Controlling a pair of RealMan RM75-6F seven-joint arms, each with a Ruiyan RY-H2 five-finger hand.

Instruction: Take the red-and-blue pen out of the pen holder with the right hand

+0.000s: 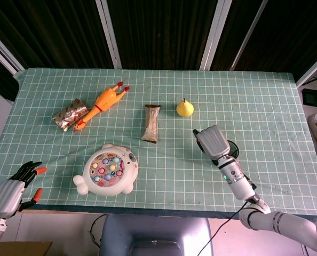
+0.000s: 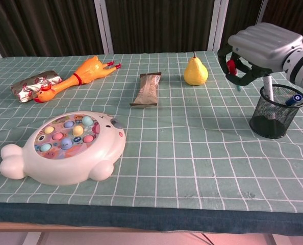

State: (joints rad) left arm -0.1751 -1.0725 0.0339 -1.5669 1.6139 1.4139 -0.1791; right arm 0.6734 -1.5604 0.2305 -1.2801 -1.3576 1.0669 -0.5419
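right hand, chest view: i had its fingers curled in around the red-and-blue pen, of which only a red part inside the grip and a pale blue tip below it showed. the pen hung clear of the pen holder, to the left of the mesh rim and above the desk. in the head view the right hand covered the pen altogether and hid most of the holder, so the chest view was my only check on the grip.

pen holder: a black mesh cup standing upright near the right edge of the desk, with a white marker and a blue-capped pen left inside it.

judgement on the step: i took the lift-out as essentially done, since no part of the pen appeared to lie inside the rim. to finish it well i thought it best to keep the fingers firm, hold the pen near upright and carry it leftward and away from the holder, because a low sweep of the palm or wrist could catch the rim or the marker and tip the light cup.

left hand: rested at the near left corner of the desk, fingers loosely curled and holding nothing, well apart from the work.

other items, all well apart from the holder: pear, wrapped snack bar, rubber chicken, foil packet, fishing game toy.
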